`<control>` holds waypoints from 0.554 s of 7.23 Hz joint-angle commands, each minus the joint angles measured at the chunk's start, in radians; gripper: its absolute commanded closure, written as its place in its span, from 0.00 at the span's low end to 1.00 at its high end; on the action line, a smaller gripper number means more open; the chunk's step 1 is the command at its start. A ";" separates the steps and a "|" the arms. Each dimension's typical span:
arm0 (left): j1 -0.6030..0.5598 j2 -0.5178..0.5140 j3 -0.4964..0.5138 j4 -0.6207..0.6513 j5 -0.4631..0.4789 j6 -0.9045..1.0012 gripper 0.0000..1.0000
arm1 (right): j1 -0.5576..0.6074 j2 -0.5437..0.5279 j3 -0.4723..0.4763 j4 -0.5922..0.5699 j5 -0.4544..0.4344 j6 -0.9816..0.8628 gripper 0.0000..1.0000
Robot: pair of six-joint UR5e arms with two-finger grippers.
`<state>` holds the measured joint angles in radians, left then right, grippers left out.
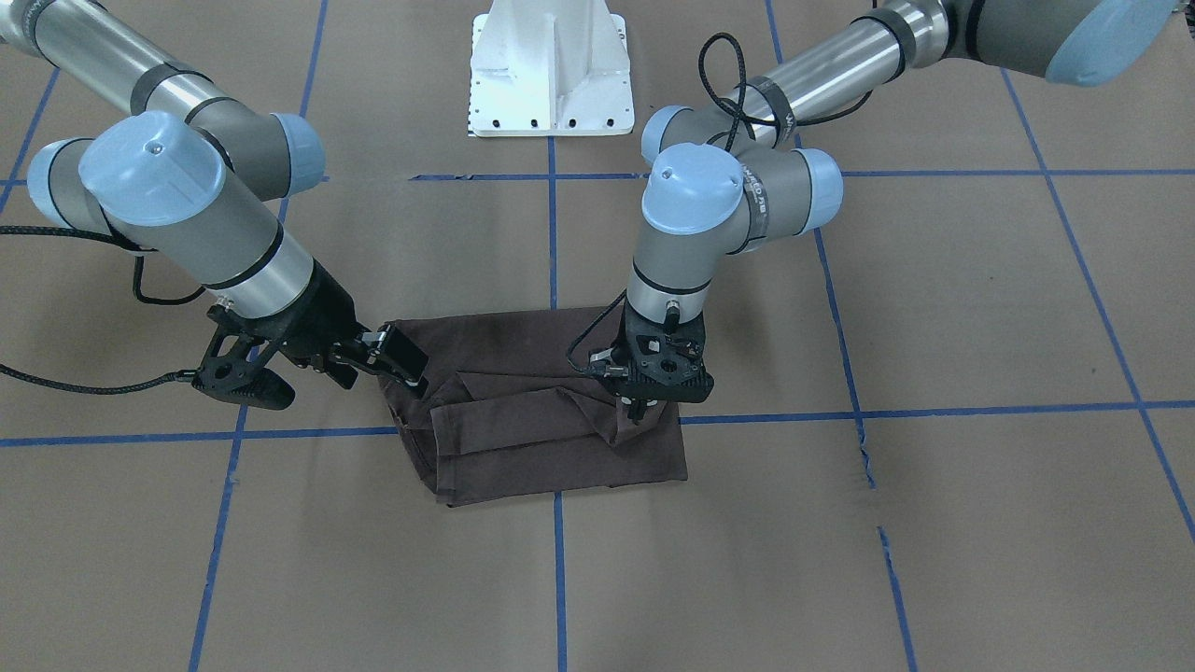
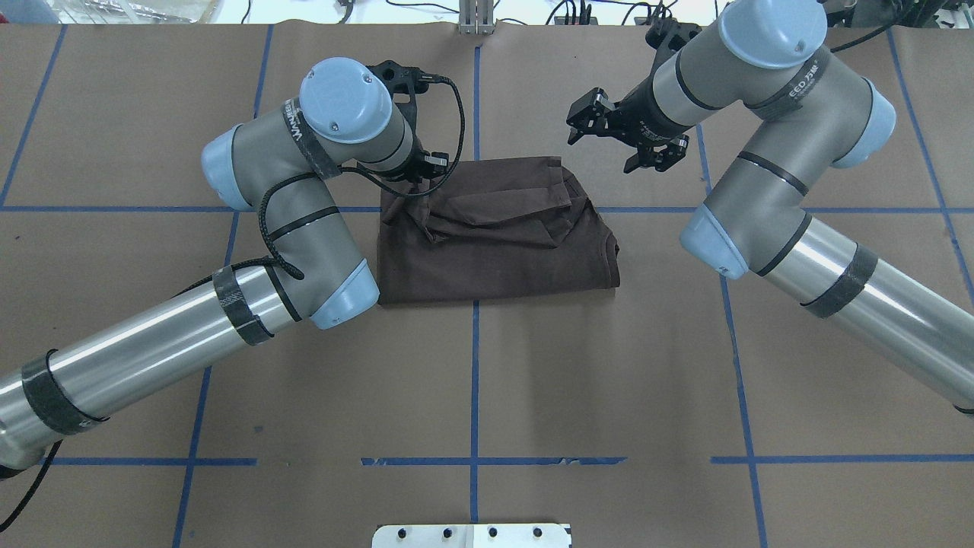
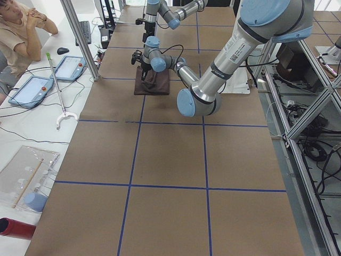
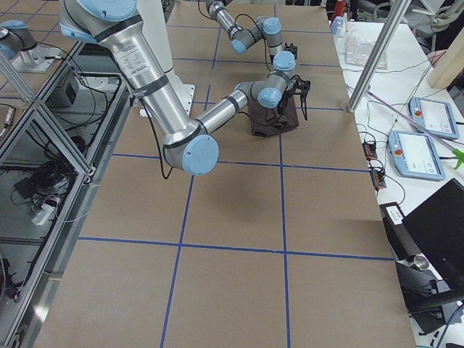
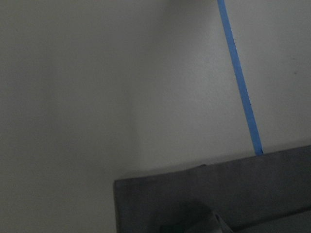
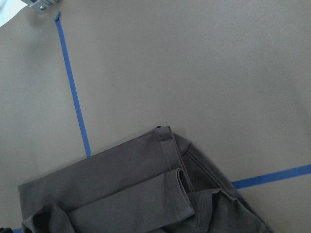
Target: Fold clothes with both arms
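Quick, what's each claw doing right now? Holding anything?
Left gripper: closed, pinching a fold of the brown T-shirt.
Right gripper: open, holding nothing, at the shirt's edge.

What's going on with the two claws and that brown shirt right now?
Left gripper shut, pinching a fold of the T-shirt. Right gripper open, hovering near its corner. T-shirt partly folded, rumpled on top. Nothing seen in the way.
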<state>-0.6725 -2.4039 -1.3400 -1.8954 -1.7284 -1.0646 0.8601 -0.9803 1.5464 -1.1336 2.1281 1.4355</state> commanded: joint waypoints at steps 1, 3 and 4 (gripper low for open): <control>0.046 -0.020 0.025 -0.002 0.160 0.029 0.71 | 0.002 -0.006 0.003 0.000 -0.002 0.000 0.02; 0.060 -0.020 0.028 0.001 0.170 0.035 0.57 | 0.003 -0.009 0.001 0.000 -0.002 -0.001 0.02; 0.076 -0.018 0.030 0.005 0.184 0.035 0.57 | 0.003 -0.009 0.000 0.000 -0.002 -0.001 0.02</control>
<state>-0.6141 -2.4230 -1.3123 -1.8941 -1.5609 -1.0310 0.8633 -0.9885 1.5479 -1.1336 2.1262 1.4344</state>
